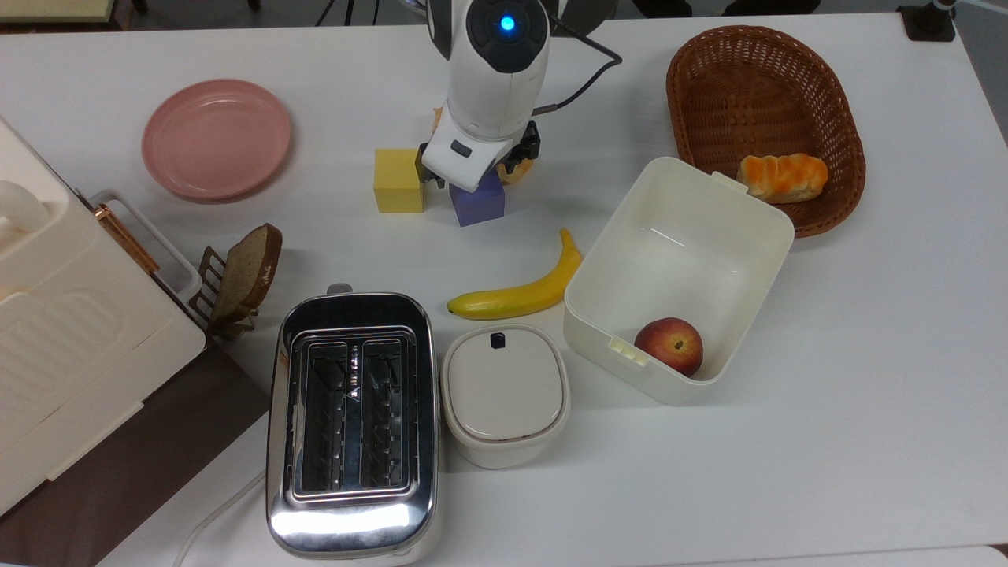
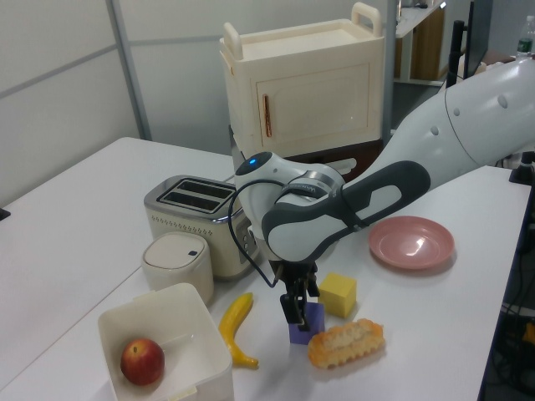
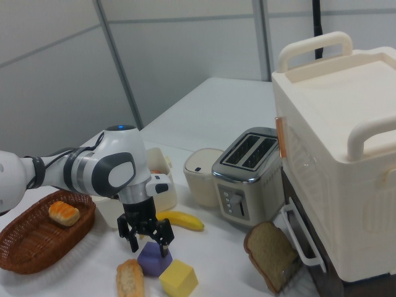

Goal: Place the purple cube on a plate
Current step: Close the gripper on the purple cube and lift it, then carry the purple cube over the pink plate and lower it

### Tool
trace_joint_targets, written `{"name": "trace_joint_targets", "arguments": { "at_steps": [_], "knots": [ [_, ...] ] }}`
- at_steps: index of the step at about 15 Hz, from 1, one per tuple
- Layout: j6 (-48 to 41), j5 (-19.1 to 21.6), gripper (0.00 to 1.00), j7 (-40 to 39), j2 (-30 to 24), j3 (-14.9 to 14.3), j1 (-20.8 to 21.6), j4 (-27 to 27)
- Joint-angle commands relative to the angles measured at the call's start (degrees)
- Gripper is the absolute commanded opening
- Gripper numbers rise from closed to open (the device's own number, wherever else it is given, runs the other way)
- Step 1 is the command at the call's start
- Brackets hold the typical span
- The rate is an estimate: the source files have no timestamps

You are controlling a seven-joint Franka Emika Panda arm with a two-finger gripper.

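1. White tabletop [image 1: 787,472] in an office-like room with grey wall panels, crowded with kitchen items and toy food
2. One white robot arm reaches down over the middle of the table; its gripper [image 3: 147,240] has its two fingers spread open, straddling the top of the purple cube [image 1: 478,201] without yet closing on it, as the right view shows
3. Purple cube rests on the table, not lifted; nothing of the task is done beyond reaching it, by my judgement
4. Pink plate [image 1: 216,138] lies empty, well apart from the cube, toward the top view's left
5. Left to do: close on the cube, lift it, carry it across and set it on the plate
6. Yellow cube [image 1: 398,180] stands just beside the purple one, on the plate side in the top view, so the carry should rise above it
7. Bread roll [image 2: 346,343] lies close against the purple cube's other side in the left view
8. Also about: a banana [image 1: 520,291], a cream open box [image 1: 756,236] holding a peach [image 1: 668,345], a wicker basket [image 1: 835,102] with a second roll, a chrome toaster [image 1: 350,425], a lidded cream pot [image 1: 504,394], a toast slice [image 1: 246,272] in a rack, and a cream cabinet [image 3: 346,161]
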Motion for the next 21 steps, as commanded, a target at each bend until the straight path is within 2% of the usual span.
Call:
{"name": "trace_joint_targets", "arguments": {
  "at_steps": [1,3,4,5,6,9,11,13,14,16,21],
  "knots": [
    [3.62,-0.17,1.0,0.16,2.47,-0.41,0.79,-0.2],
    [5.03,-0.26,0.98,1.13,3.97,-0.41,0.87,-0.11],
    [5.12,-0.43,0.69,1.14,3.8,-0.41,0.96,-0.11],
    [4.95,-0.43,0.26,1.14,3.28,-0.32,1.4,-0.02],
    [4.17,-0.26,0.0,1.4,2.58,-0.41,1.84,0.59],
    [-1.53,0.27,0.0,1.93,0.38,-0.41,1.49,3.91],
    [-7.33,3.24,0.0,1.49,-0.77,-1.81,0.79,8.91],
    [-11.73,5.19,0.0,0.7,-1.21,-5.05,-0.97,13.58],
    [-12.18,5.19,0.0,-0.61,-1.56,-6.55,-1.75,14.21],
    [-12.19,5.19,0.0,-4.56,-1.74,-7.88,-6.04,13.87],
    [-11.49,3.53,0.03,-19.66,-1.39,-7.88,-20.72,10.62]
  ]
}}
